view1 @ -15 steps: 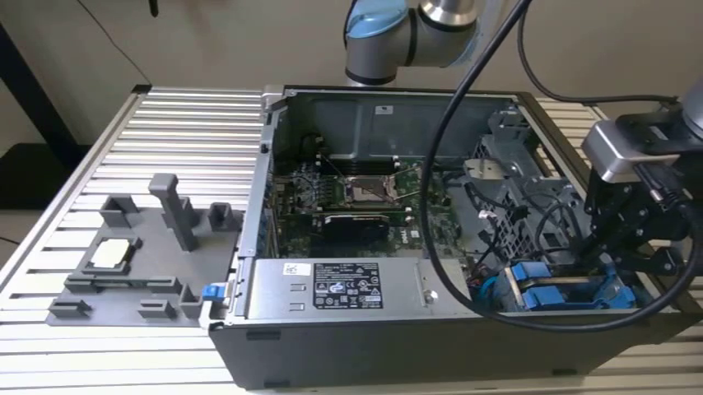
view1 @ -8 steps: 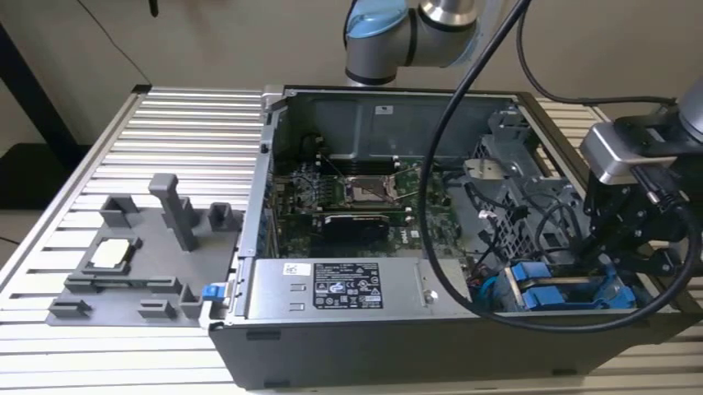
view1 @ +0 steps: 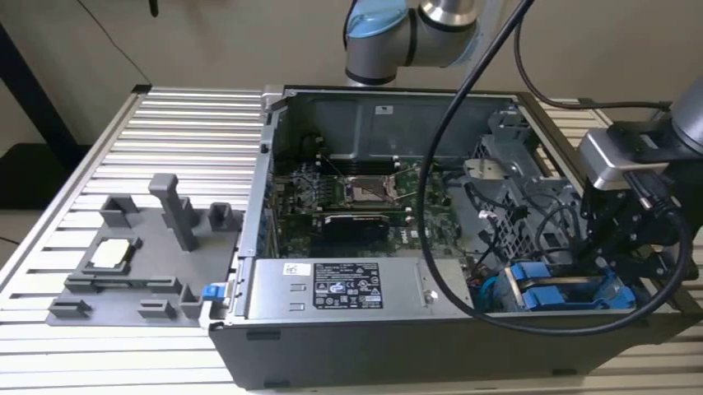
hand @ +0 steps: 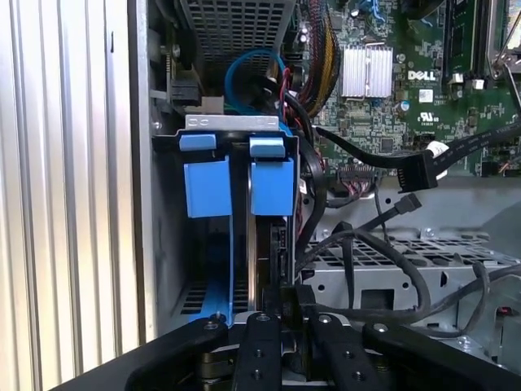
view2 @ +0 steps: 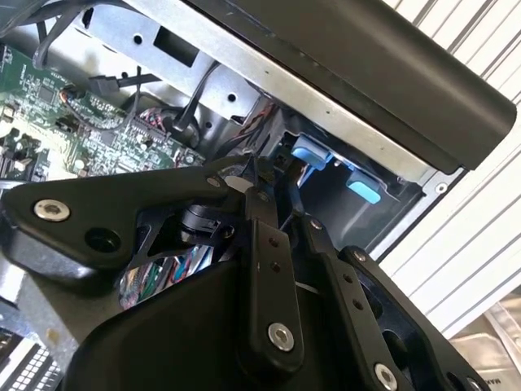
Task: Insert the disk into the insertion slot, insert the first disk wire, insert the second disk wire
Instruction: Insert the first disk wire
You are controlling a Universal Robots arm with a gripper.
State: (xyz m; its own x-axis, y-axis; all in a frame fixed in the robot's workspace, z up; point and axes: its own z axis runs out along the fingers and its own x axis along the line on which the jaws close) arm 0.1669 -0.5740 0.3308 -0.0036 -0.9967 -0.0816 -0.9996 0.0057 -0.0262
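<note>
The open computer case lies on a ribbed metal table before a beige wall. Inside it the disk sits in the insertion slot, the gripper close behind it, its grip impossible to tell.

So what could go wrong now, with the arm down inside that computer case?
Two likely risks. Loose black cables lie across the grey perforated metal drive cage right beside the black gripper, so it could snag one. The arm's own thick black cable hangs across the open case over the green circuit board and might catch on an edge.
</note>
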